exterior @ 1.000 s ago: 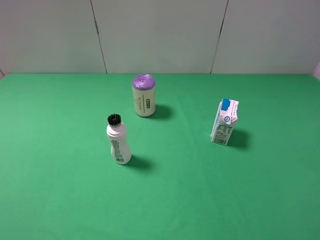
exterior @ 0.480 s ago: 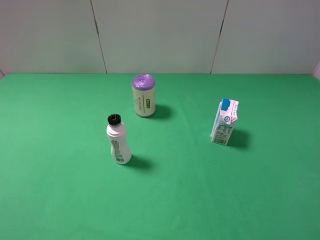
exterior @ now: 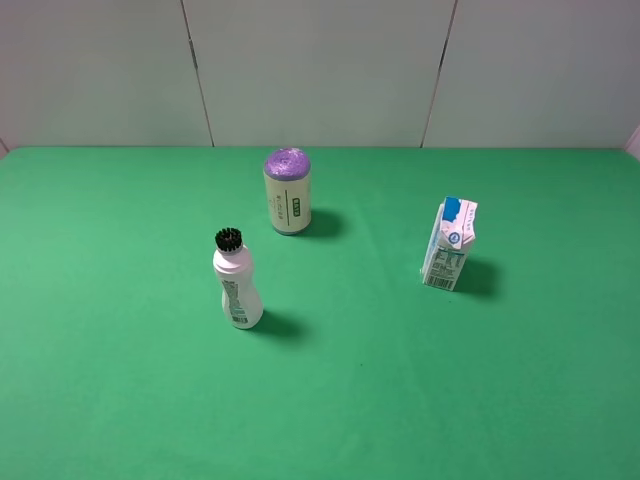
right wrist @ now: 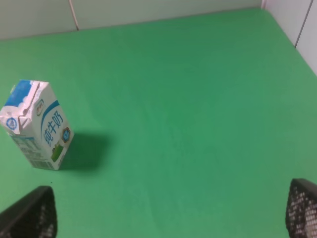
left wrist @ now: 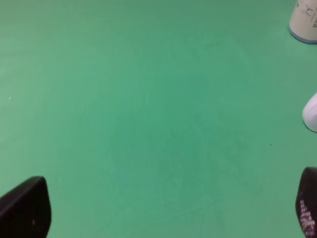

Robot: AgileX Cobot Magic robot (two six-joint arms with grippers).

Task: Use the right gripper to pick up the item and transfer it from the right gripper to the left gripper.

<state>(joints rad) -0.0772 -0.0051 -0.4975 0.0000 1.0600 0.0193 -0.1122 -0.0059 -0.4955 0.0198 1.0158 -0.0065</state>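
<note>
The item, a small white milk carton with blue print and a blue top patch, stands upright on the green table, right of the middle. Neither arm shows in the exterior view. In the right wrist view the carton stands ahead and off to one side of my right gripper, which is open and empty; only its two black fingertips show. My left gripper is open and empty over bare green table, with only its fingertips in view.
A cream cylinder with a purple top stands at the back middle. A white bottle with a black brush cap stands left of the middle. Both show at the edge of the left wrist view: the cylinder and the bottle. A pale wall rises behind the table.
</note>
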